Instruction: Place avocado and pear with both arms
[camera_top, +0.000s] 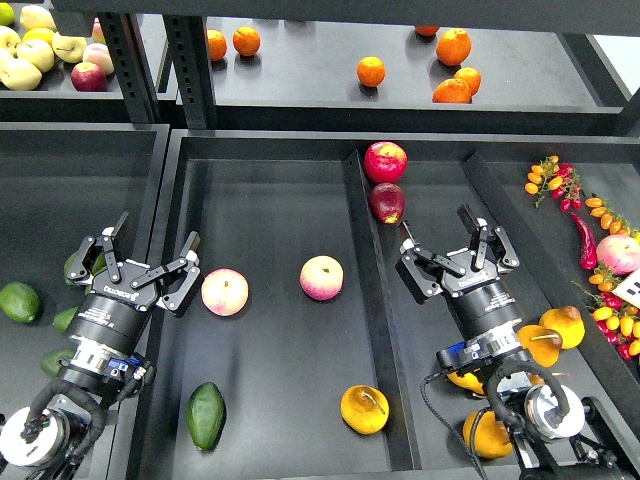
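A dark green avocado (206, 415) lies in the middle tray (270, 200) near its front left corner. A golden pear (364, 409) with a thin stem rests in the same tray near the front right, beside the divider. My left gripper (152, 246) hovers open over the tray's left wall, above and left of the avocado, with nothing between its fingers. Over the right-hand compartment my right gripper (440, 234) is open and empty, above and right of the pear.
Two pink-cream peaches (225, 292) (322, 277) lie mid-tray. Two red apples (385, 161) sit by the divider. More avocados (18, 302) lie at left, more pears (563, 325) at right by my right arm. Oranges (371, 70) are on the upper shelf.
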